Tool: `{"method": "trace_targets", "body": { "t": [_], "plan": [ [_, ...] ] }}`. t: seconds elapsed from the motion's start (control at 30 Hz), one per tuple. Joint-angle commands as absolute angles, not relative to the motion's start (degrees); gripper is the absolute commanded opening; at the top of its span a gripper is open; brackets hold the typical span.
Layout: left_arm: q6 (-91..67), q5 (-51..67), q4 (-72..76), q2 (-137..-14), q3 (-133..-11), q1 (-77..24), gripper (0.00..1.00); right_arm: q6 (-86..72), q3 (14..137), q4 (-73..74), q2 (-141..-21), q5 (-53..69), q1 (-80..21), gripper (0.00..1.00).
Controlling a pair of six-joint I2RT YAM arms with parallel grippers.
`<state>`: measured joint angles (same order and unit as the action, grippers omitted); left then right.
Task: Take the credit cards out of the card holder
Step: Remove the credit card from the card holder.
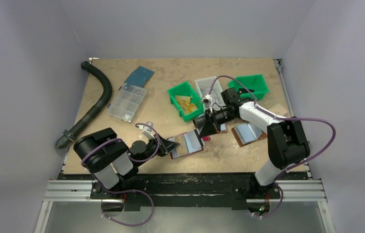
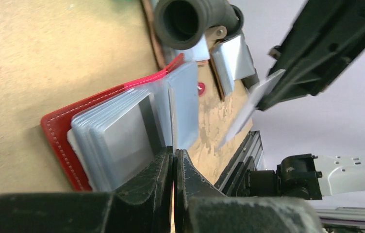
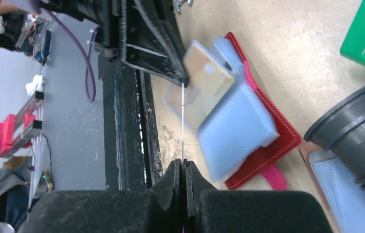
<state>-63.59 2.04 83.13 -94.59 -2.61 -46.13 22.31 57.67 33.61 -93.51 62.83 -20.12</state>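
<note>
Step in hand: pulling out one card, with the holder kept pinned.

- Card holder [image 1: 186,145] lies spread open on the desk [image 1: 180,68], near the front edge between the two arms. Red cover down, pale pocket leaves fanned upward.
- Left fingers [image 2: 173,162] are pressed together with no gap showing. They pinch the edge of one pocket leaf, which keeps the card holder anchored and the stack parted.
- Right fingers [image 3: 183,170] are closed tight on a pale credit card [image 2: 248,109]. It is seen edge-on from the right wrist as a thin line running up toward the pockets.
- From the left wrist the credit card hangs in the air beside the open holder, with its free end apart from the leaves. Judged to be out of its pocket, or very nearly.
- A tan card [image 3: 205,80] sits in a leaf just by the left fingertips, so at least one is not yet removed. Whether the other pockets hold cards cannot be told.

Next move, as judged: the right arm carries the credit card clear and sets it flat on bare desk, away from the holder. It then returns for the tan card. The left grip should hold steady, or the leaf will lift with the pull.
</note>
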Motion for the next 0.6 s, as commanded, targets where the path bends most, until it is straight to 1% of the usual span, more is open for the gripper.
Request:
{"method": "trace_targets", "body": {
  "t": [0.0, 0.07, 0.17, 0.27, 0.37, 0.47, 0.57],
  "plan": [
    [-68.1, 5.4, 93.4, -97.4, -3.3, -44.0, 0.0, 37.2, 62.5, 45.8, -90.3, 67.3, -19.3, 0.0],
    [-69.1, 6.5, 91.3, -99.0, -4.2, -43.7, 0.0, 41.5, 63.3, 48.9, -88.9, 67.4, -18.9, 0.0],
    [-69.7, 8.1, 89.6, -100.8, -5.4, -43.3, 0.0, 43.6, 64.7, 50.5, -86.7, 65.2, -17.7, 0.0],
    [-69.6, 8.7, 87.4, -100.8, -5.9, -42.8, 0.0, 45.0, 68.8, 52.2, -85.6, 59.1, -17.2, 0.0],
    [-68.6, 9.2, 83.1, -98.7, -6.4, -42.5, 0.0, 46.2, 75.4, 53.4, -84.8, 50.5, -17.0, 0.0],
    [-66.6, 8.5, 75.2, -94.7, -7.4, -42.4, 0.0, 49.7, 82.1, 52.2, -84.2, 43.0, -17.1, 0.0],
    [-63.8, 7.8, 60.8, -89.6, -10.6, -42.5, 0.0, 57.1, 84.5, 50.2, -84.1, 39.3, -17.1, 0.0]
  ]
}}
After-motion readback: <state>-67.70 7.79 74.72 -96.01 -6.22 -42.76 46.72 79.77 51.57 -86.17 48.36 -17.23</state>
